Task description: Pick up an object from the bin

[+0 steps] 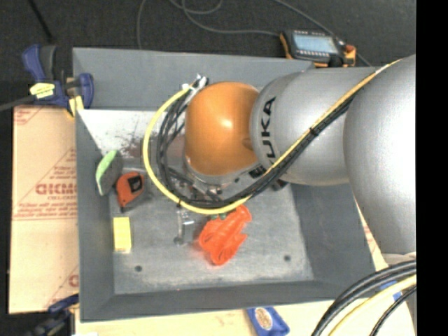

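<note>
My gripper (183, 231) reaches down from under the arm's wrist to the bin floor near the middle front. Just right of it lies a red-orange plastic thing (224, 238) with a ribbed, lumpy shape, close beside the gripper; whether they touch I cannot tell. A small yellow block (122, 234) lies to the gripper's left, apart from it. Further back on the left sits an orange and black tape measure (130, 188).
A green, flat, elongated thing (106, 170) leans against the bin's left side next to the tape measure. The arm and its orange wrist cover hang over the middle and back of the bin and hide what is beneath.
</note>
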You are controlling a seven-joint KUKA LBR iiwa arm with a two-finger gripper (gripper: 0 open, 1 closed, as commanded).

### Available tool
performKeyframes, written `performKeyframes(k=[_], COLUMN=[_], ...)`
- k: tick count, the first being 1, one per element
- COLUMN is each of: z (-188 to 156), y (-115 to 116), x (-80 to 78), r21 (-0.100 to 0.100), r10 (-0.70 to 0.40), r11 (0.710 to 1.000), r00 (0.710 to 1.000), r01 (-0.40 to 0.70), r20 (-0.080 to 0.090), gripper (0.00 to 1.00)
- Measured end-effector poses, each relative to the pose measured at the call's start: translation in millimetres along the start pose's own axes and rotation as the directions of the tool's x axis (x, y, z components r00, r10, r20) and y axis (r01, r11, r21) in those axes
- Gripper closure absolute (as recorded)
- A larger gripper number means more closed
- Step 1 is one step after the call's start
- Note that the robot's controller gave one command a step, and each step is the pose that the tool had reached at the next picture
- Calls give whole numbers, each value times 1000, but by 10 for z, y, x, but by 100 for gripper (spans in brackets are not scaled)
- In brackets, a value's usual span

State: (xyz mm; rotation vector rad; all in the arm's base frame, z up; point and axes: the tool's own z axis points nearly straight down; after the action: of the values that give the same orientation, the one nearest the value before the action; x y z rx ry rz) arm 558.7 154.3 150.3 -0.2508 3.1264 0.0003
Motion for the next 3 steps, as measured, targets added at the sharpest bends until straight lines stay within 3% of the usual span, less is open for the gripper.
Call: performKeyframes(k=[1,3], z=[137,321], y=[-374,-796], x=[98,226], r21=[-1,-3], r10=[49,-100], r11=[999,995], r00=[999,995], r01=[-49,100], r20=[-8,-2], gripper=[0,0])
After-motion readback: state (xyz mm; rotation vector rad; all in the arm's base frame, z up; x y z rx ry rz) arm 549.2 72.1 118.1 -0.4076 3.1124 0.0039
